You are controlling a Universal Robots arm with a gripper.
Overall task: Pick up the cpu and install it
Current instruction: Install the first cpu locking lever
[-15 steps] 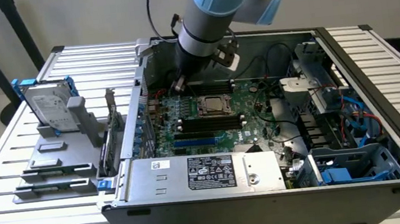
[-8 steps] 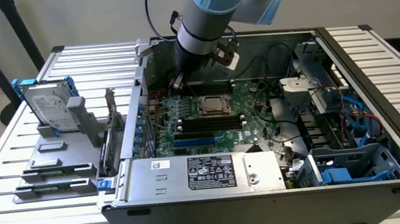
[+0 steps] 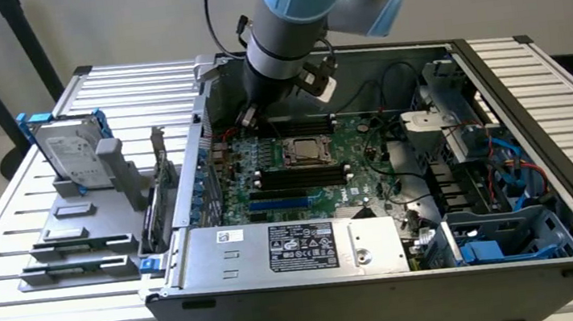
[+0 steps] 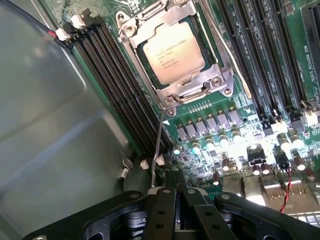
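**Inside the open case: cpu in its socket, gripper shut nearby**

Within the computer case (image 3: 551, 203), the cpu (image 4: 172, 52) lies flat in the socket near the middle of the motherboard (image 3: 360, 188). Its dull silver top faces up and a metal socket frame (image 4: 220, 82) sits around its edges. Black memory slots (image 4: 117, 85) run along both sides of the socket.

The arm (image 3: 284, 39) reaches down into the case at the board's far corner, toward the exterior view's left. In the wrist view the gripper (image 4: 173, 176) hovers over the board, apart from the cpu, with its black fingers pressed together and nothing visible between them. A thin wire lever (image 4: 157, 150) runs from the socket frame's corner to a point just beside the fingertips. Whether it touches them cannot be told.

At the exterior view's left, a hard drive (image 3: 75, 156) with blue brackets stands upright outside the case. A labelled power supply box (image 3: 296, 248) fills the case's near edge.
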